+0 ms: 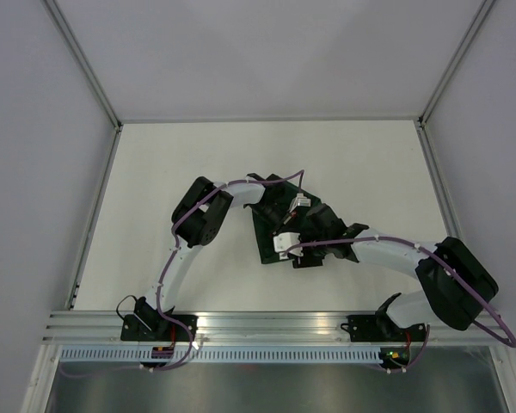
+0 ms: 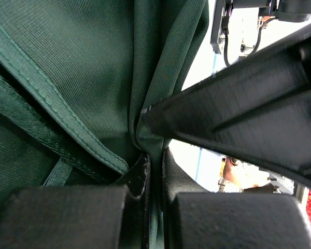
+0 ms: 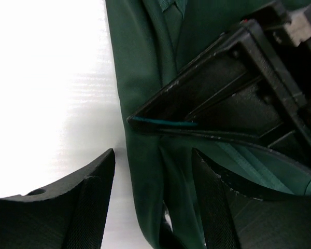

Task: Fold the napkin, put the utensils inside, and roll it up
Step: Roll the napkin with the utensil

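White tabletop (image 1: 198, 163), fenced by pale panels and aluminium rails (image 1: 86, 69), fills the top view. Near its middle, a little toward 6 o'clock, lies the napkin (image 1: 265, 234). It is dark green and folded, lying mostly flat with straight edges, and part of it is hidden under the 2 wrists that meet over it.

From its base at 7 o'clock, the left arm (image 1: 176, 258) bends across to the napkin's 10 o'clock side. The right arm (image 1: 396, 254) comes from 5 o'clock and reaches in from the 3 o'clock side.

In the left wrist view, the left gripper (image 2: 154, 161) has its 2 fingers pressed together on a gathered fold of the green cloth. Stitched hems run off toward 10 o'clock. A black finger of the other claw crosses in from 3 o'clock, its tip just beside the pinched fold.

In the right wrist view, the right gripper (image 3: 154, 155) stands wide. 1 finger sits over bare white table at 7 o'clock and the other over green cloth at 5 o'clock. A long fold of the napkin runs between them from 12 to 6 o'clock. Whether either pad touches the cloth cannot be told. The left claw's closed tips enter from 2 o'clock, with a thin teal edge of cloth caught in them.
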Controlling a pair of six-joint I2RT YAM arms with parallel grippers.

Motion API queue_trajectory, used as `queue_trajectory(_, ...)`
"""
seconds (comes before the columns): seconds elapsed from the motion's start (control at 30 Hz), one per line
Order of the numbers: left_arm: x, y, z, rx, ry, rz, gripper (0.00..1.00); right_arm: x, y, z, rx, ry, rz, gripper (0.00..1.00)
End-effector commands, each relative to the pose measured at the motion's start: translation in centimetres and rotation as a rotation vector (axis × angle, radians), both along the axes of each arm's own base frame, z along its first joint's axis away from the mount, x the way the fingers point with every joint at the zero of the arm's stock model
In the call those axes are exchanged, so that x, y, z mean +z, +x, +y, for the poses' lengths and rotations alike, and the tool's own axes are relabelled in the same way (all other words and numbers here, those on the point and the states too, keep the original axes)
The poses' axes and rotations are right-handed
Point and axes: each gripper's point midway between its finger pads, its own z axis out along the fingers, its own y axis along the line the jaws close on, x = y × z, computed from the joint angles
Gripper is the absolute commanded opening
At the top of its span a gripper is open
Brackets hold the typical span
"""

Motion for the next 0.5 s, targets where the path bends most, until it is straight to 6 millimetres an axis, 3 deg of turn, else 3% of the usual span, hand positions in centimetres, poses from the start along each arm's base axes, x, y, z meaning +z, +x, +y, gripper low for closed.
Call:
queue_trajectory(0.0, -3.6, 1.0, 1.2, -0.015, 0.100, -0.080, 0.02, 0.7, 0.7, 1.1, 0.029, -0.001, -0.006, 0.66)
queue_trajectory(0.1, -3.4, 1.1, 1.2, -0.016, 0.097, -0.085, 0.02, 0.0, 0.5, 1.0, 0.032, -0.024, 0.027, 0.63)
queue_trajectory(0.13, -3.3, 1.1, 1.2, -0.017, 0.091, -0.086, 0.02, -0.2, 0.4, 1.0, 0.032, -0.029, 0.034, 0.57)
queue_trajectory(0.23, -3.0, 1.3, 1.1, -0.014, 0.079, -0.092, 0.12, -0.5, 0.3, 0.9, 0.024, -0.043, 0.061, 0.42)
queue_trajectory(0.47, -1.7, 1.8, 0.8, -0.002, 0.044, -0.113, 0.35, -0.9, -0.9, 0.3, 0.010, -0.072, 0.195, 0.31)
